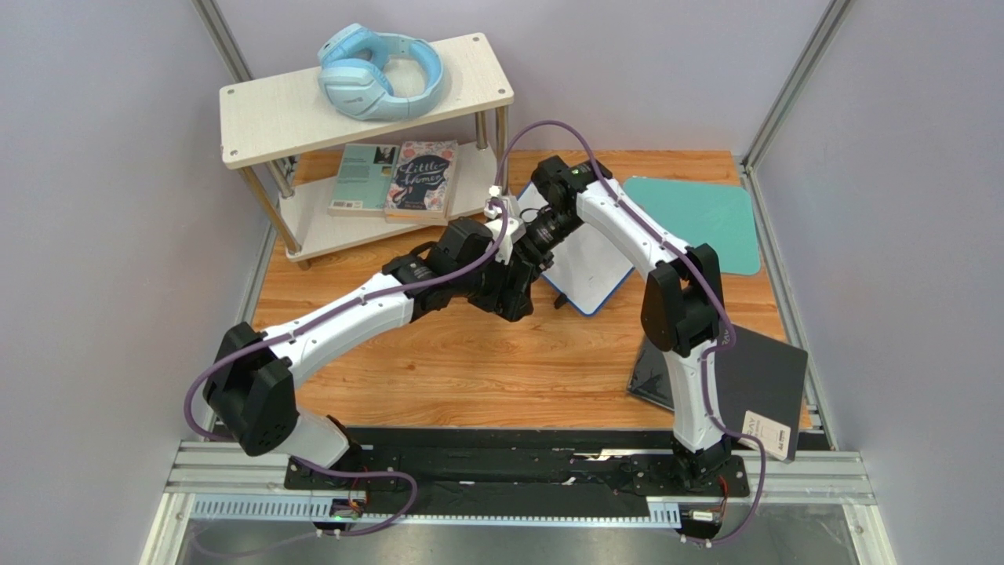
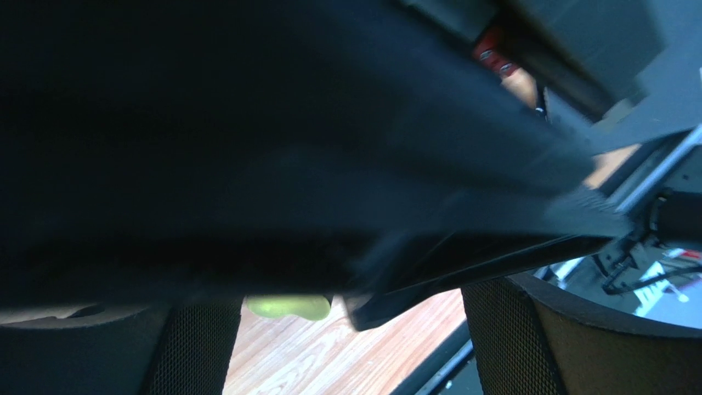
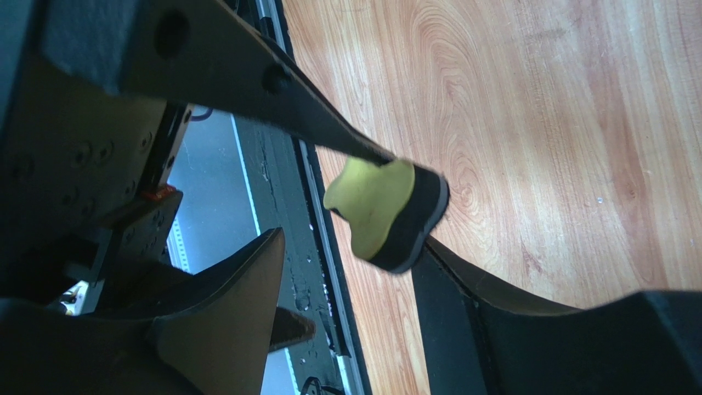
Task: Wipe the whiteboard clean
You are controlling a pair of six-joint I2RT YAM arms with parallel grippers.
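Observation:
The whiteboard, white with a thin dark-blue frame, stands tilted at mid-table, partly behind my right arm; no writing shows on the visible part. Just left of it both grippers meet above the wood. A yellow-green and black eraser hangs there, touching one pad of my right gripper and the tip of a dark finger reaching in from the other arm. The right jaws are open, their other pad well off the eraser. My left gripper stands wide open, with the eraser beyond its pads and the right gripper's dark body filling the view.
A teal mat lies at the back right. A black glossy panel sits at the near right. A two-tier shelf at the back left carries blue headphones and books. Grey walls close in both sides.

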